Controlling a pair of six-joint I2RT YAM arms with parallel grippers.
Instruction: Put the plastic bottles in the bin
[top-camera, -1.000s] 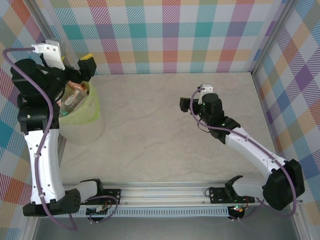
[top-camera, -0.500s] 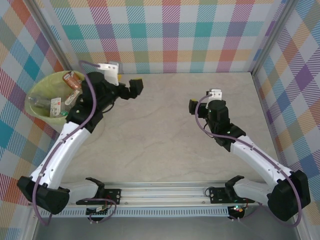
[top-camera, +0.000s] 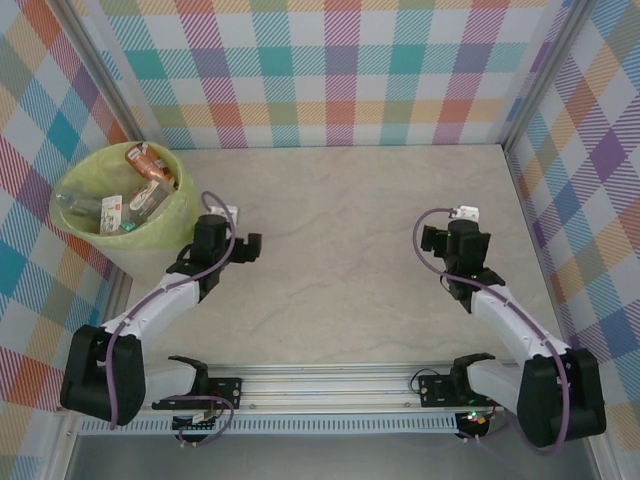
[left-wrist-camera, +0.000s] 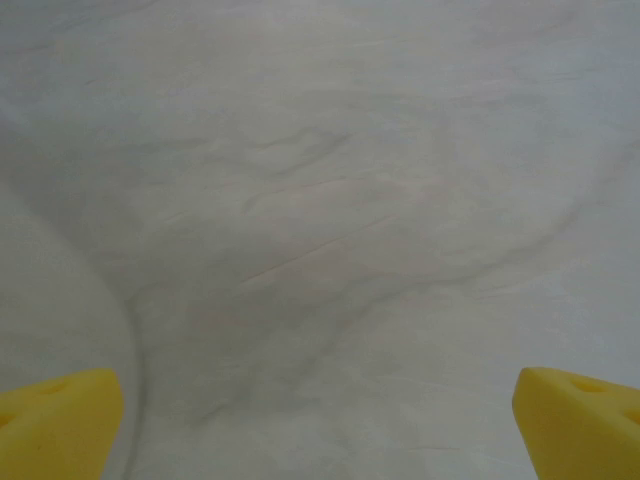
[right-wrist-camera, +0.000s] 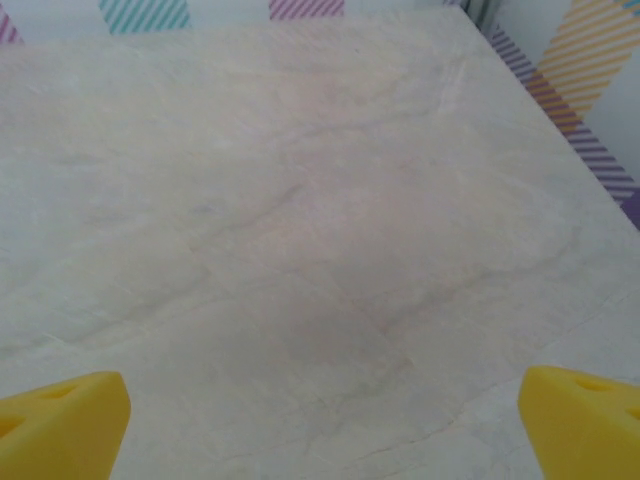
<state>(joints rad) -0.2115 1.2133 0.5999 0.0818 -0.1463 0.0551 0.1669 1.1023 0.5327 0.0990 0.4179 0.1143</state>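
The bin (top-camera: 160, 245), round and lined with a light yellow-green bag, stands at the far left of the table. Several plastic bottles (top-camera: 148, 160) with red and orange labels lie inside it. My left gripper (top-camera: 232, 240) hovers low over the bare table just right of the bin, open, with its yellow fingertips (left-wrist-camera: 60, 425) wide apart and nothing between them. My right gripper (top-camera: 452, 238) sits over the right part of the table, also open and empty, with its yellow fingertips (right-wrist-camera: 585, 420) at the bottom corners of the right wrist view.
The pale marble table (top-camera: 340, 220) is walled by checked panels at the back (top-camera: 340, 90) and right (top-camera: 580, 200). A metal rail (top-camera: 330, 385) carrying both arm bases runs along the near edge.
My left arm has swung away from above the bin and folded down to the table beside it. My right arm has drawn back toward the right. Both grippers stayed open.
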